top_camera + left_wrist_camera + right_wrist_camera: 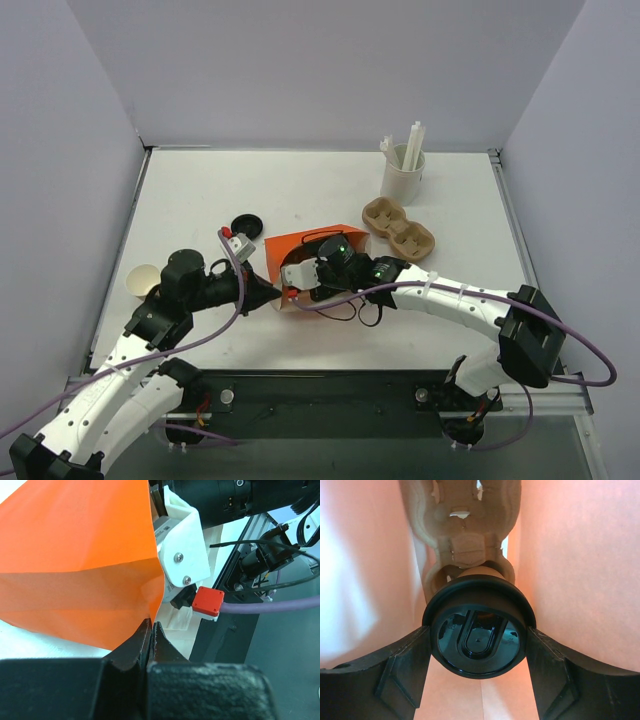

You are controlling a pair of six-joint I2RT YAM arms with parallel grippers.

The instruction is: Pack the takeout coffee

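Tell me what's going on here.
The left tool is pinched shut on the edge of the orange bag, holding it. The right tool is inside the bag, gripping the takeout coffee by its black lid, right against a pulp cup carrier inside. The coffee is not yet released.

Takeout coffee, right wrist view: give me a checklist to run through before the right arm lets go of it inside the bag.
1. Black lid seated on the takeout coffee: ok.
2. Right fingers against the lid on both sides: ok.
3. Cup inside the orange bag, with orange walls on either side in the right wrist view: ok.
4. Cup lined up with the cup carrier lying in the bag: ok.
5. Cup base fully down in a carrier pocket: cannot tell, the lid hides it.
6. Left fingers pinched shut on the bag's edge: ok.
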